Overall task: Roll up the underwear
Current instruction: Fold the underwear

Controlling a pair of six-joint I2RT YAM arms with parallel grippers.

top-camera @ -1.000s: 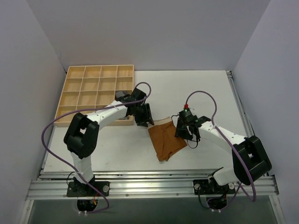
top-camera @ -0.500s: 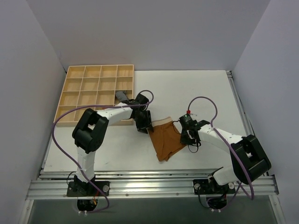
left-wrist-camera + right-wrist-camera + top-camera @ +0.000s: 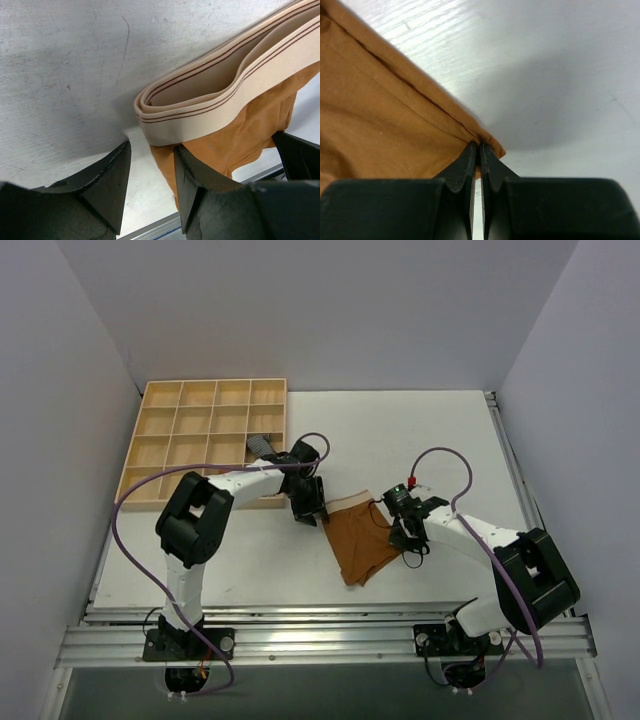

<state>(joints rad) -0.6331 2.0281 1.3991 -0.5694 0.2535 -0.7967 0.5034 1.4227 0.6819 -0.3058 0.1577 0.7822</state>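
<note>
I have the underwear lying flat on the table, near the middle and between the two arms, its pale band at the far end and the brown legs toward the near edge. My left fingers sit low at the band's left corner. They are parted by a narrow gap and clamp nothing, though the brown edge just below the band lies partly in that gap. My right fingers are pressed fully together on the brown hem at the garment's right corner, and a small tip of cloth shows past them. Far left on the table is a wooden tray with a grey cloth in one of its right-hand compartments.
</note>
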